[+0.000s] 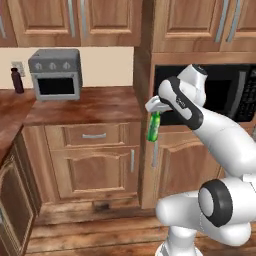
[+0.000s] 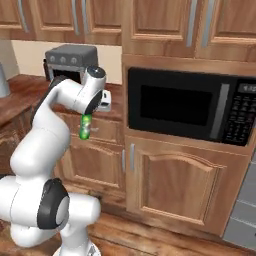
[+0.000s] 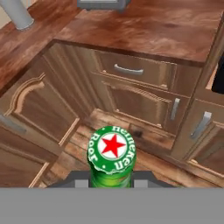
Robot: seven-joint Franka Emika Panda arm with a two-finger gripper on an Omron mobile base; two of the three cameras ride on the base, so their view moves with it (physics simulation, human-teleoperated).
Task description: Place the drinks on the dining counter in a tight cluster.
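Jaws are clamped on the neck of the slim green bottle (image 1: 153,126); it is hung upright from the gripper (image 1: 155,113), carried in mid-air over the wood floor (image 1: 90,227), in front of the microwave (image 2: 192,106), apart from any counter.

Risk, as a judgement: the grip is high on a narrow neck, so swing or slip could be caused by a fast arm sweep, and the microwave's cabinet edge could be clipped.

Left of the microwave, a reddish-brown worktop (image 1: 95,105) is seen, with a grey toaster oven (image 1: 56,74) and a dark maroon bottle (image 1: 17,80) further left.
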